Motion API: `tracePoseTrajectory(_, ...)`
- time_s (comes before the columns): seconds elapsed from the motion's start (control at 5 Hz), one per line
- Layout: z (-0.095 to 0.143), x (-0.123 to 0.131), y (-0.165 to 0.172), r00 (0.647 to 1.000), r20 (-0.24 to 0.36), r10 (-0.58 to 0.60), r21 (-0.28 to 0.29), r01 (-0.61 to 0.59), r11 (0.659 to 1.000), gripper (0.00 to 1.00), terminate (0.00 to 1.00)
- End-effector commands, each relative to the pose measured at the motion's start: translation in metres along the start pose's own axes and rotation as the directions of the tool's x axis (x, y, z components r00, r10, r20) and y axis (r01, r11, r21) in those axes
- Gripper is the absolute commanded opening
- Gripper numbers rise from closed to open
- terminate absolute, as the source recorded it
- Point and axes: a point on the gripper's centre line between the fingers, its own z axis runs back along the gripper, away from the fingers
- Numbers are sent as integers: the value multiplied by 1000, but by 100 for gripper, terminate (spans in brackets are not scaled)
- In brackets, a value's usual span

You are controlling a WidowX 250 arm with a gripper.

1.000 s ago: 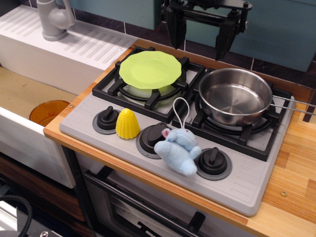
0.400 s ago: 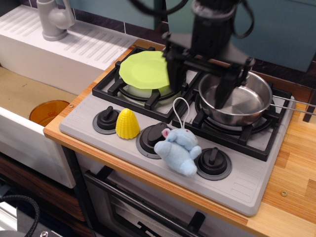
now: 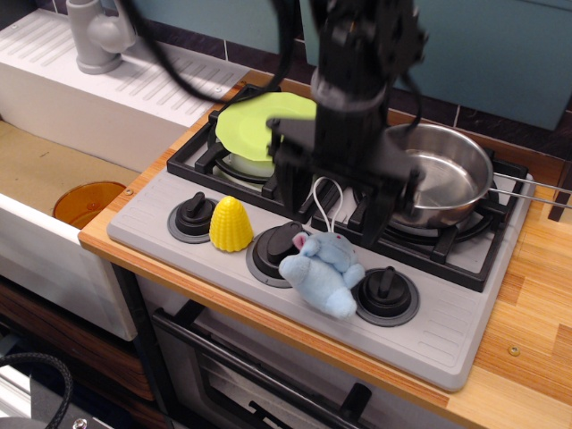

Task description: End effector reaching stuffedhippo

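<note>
The stuffedhippo (image 3: 323, 273) is a light-blue plush with pink ears, lying on the grey stove front between two black knobs; its white loop cord (image 3: 327, 204) runs up toward the burners. My black gripper (image 3: 332, 207) hangs just above and behind it, fingers pointing down. The left finger (image 3: 288, 189) and right finger (image 3: 379, 211) stand wide apart, straddling the cord. The gripper is open and holds nothing. The wrist and cables rise above it.
A yellow plastic corn (image 3: 231, 223) stands left of the hippo. A green plate (image 3: 255, 122) covers the back left burner. A steel pan (image 3: 444, 175) sits on the right burner. Black knobs (image 3: 386, 292) line the stove front. A sink (image 3: 54, 170) lies at left.
The gripper has come down and forward from the top of the view, over the burners, to just above the hippo. Its fingers stayed open. The hippo has not moved.
</note>
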Motion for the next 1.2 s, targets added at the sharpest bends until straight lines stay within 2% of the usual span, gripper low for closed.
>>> tracePoseTrajectory(0.0,-9,4,-9,995,96,4,-6,-4,1000,100,0)
tracePoseTrajectory(0.6,-30,-3,-15,996,73,43,-17,-41,999,100,0)
tracePoseTrajectory(1.0,-31,-5,-14,997,69,38,-4,-37,999,100,0)
